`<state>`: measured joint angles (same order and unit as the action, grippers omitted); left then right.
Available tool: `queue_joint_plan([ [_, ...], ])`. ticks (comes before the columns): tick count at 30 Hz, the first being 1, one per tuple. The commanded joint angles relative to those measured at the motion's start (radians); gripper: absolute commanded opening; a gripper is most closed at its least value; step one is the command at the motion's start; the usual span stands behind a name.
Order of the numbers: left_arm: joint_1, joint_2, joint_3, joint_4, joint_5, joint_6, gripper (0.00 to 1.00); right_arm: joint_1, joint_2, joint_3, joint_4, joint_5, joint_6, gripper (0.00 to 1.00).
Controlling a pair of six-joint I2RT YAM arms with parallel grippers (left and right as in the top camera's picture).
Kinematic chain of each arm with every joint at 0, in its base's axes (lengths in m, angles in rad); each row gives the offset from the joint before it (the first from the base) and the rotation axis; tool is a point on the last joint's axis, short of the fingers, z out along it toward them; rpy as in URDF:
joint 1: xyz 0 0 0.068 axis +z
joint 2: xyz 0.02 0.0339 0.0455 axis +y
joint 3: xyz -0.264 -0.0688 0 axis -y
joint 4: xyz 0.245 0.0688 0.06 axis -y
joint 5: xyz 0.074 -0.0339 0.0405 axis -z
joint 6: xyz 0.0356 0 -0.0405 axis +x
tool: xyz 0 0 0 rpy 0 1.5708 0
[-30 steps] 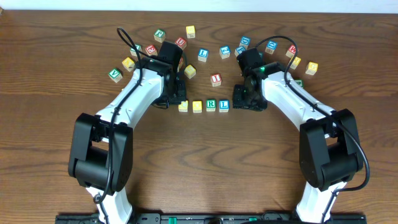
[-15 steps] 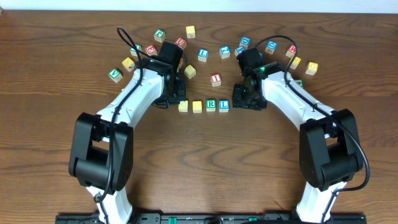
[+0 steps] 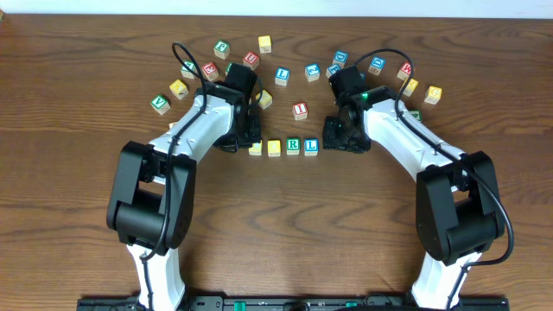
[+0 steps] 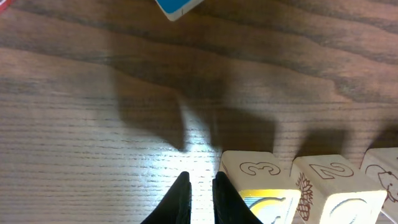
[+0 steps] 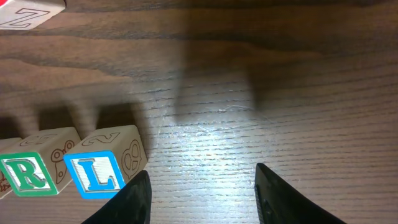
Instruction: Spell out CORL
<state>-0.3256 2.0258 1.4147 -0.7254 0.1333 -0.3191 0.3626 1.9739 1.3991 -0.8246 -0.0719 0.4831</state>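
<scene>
Four blocks in a row, slightly apart, on the table [image 3: 302, 225]. The L block [image 3: 311, 147] is at the right end and the R block [image 3: 293, 146] is just left of it. Next comes a yellow block [image 3: 274, 148], then the end block [image 3: 255, 149], letters unreadable. My left claw [image 4: 200, 194] is clenched, empty, beside the end block farthest from L. My right claw [image 5: 202, 194] is released, empty, just right of L.

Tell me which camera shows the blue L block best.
Right wrist: the L block sits close, its blue letter sharp. Overhead shows it small, ending the row beside the R block. Left wrist misses it.
</scene>
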Motion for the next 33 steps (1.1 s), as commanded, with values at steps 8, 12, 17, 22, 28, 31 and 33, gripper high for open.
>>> queue_joint_plan([
  [8, -0.040, 0.002, -0.004, -0.001, 0.016, -0.016, 0.13, 0.006, 0.008, -0.008, 0.001, -0.002, 0.010, 0.48],
  [12, -0.058, 0.002, -0.004, 0.010, 0.016, -0.015, 0.13, 0.006, 0.008, -0.008, -0.005, -0.002, 0.010, 0.48],
  [17, -0.060, 0.002, -0.004, 0.017, 0.016, -0.016, 0.13, 0.007, 0.008, -0.009, -0.006, -0.002, 0.010, 0.48],
  [22, -0.060, 0.002, -0.004, 0.023, 0.016, -0.016, 0.13, 0.007, 0.008, -0.010, -0.007, -0.002, 0.010, 0.48],
  [28, -0.060, 0.002, -0.004, 0.040, 0.017, -0.016, 0.13, 0.007, 0.008, -0.014, -0.002, -0.002, 0.010, 0.47],
  [31, -0.063, 0.002, -0.004, 0.043, 0.017, -0.016, 0.13, 0.008, 0.008, -0.014, 0.003, -0.002, 0.010, 0.47],
  [33, -0.069, 0.002, -0.004, 0.043, 0.017, -0.016, 0.13, 0.009, 0.008, -0.014, 0.005, -0.002, 0.010, 0.47],
])
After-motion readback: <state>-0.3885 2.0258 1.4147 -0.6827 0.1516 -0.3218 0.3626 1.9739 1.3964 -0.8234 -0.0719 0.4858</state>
